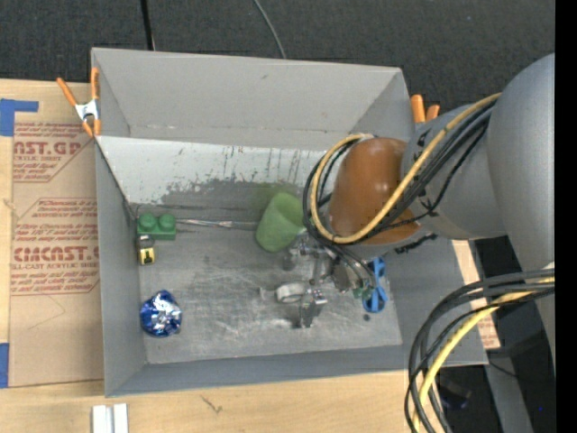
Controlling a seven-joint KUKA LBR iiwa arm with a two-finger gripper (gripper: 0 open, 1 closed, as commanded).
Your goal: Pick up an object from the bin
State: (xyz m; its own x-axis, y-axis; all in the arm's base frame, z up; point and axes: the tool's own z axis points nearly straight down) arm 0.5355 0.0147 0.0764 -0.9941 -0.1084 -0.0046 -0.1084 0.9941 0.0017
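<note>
My hand (pixel 305 300) hangs low in the bin (pixel 225 332), near a green lump (pixel 279 219) and a blue piece (pixel 374 289); spread or pressed together, I can't tell.

Jaws low over bin (pixel 216 278) floor

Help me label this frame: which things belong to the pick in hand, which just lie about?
Job in hand: claw, low inside the bin; nearest candidates, pale green lump and blue piece beside it.
Lying about: green brick, small yellow piece, blue-white ball, all by the view's left wall.
</note>
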